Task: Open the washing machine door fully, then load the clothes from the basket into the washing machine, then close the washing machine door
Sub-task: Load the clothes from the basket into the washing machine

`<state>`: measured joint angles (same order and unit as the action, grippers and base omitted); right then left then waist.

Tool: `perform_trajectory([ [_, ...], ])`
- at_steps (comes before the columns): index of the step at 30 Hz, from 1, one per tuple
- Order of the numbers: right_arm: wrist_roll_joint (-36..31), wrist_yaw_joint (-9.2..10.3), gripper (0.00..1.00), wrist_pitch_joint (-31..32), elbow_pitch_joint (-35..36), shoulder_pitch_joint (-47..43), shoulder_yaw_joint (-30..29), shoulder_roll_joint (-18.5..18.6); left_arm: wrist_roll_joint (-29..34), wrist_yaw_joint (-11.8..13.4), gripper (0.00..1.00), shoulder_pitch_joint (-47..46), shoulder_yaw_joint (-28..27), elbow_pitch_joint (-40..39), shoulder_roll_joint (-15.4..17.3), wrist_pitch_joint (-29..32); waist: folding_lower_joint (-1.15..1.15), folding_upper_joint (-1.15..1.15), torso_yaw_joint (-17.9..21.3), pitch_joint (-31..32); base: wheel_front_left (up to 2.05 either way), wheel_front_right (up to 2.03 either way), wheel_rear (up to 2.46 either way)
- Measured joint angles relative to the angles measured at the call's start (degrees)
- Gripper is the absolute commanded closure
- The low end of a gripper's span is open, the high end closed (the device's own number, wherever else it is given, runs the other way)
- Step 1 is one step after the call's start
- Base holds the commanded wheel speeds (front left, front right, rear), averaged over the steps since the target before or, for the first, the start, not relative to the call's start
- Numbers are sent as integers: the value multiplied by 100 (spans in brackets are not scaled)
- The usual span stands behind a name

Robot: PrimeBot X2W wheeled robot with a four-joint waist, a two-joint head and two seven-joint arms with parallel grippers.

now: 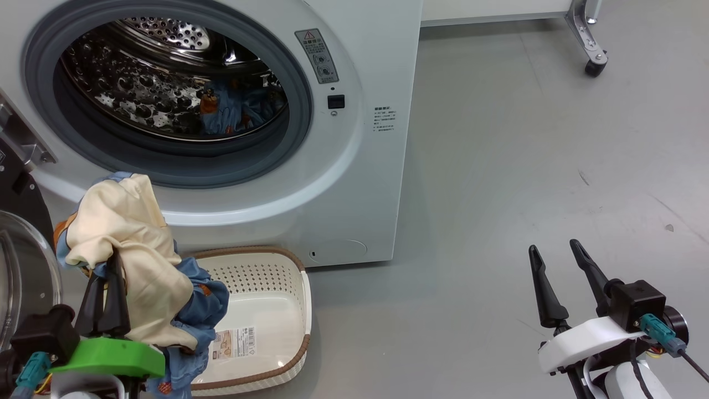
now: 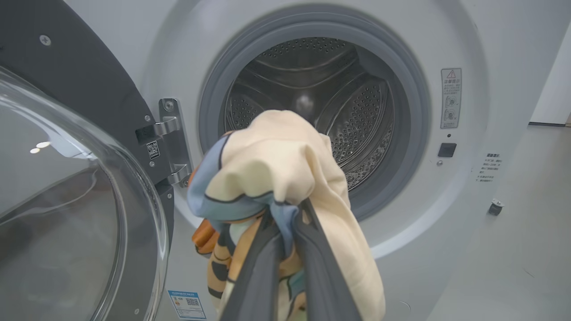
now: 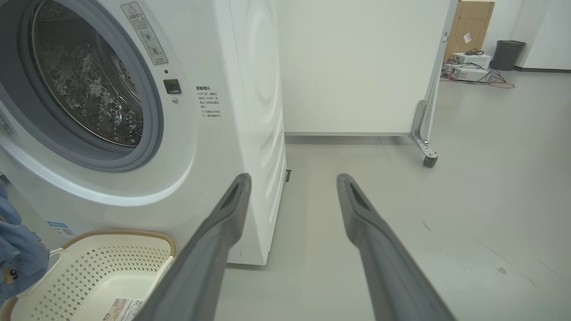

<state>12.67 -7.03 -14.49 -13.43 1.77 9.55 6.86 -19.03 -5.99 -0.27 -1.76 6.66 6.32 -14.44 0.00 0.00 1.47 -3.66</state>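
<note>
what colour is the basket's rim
Brown, with a woven look, edging the cream-white basket; it shows best in the head view.

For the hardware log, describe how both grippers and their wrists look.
Both have two long, tapering dark fingers. The left gripper sits on a bright green mount, the right gripper on a white mount. Each carries a black box and a teal cable plug.

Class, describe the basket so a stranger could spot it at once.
Find the big white washing machine. On the floor at its foot sits a cream perforated basket. Its brown woven-look rim and the barcode sticker inside set it apart.
</note>
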Motion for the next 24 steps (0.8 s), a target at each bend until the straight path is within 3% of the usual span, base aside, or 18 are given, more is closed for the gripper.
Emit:
perform_trajectory([
  [24,0,0,0,0,20,-115,9,29,131,-10,100,423,-30,-154,-137,0,0,0,21,42,0,0,0],
])
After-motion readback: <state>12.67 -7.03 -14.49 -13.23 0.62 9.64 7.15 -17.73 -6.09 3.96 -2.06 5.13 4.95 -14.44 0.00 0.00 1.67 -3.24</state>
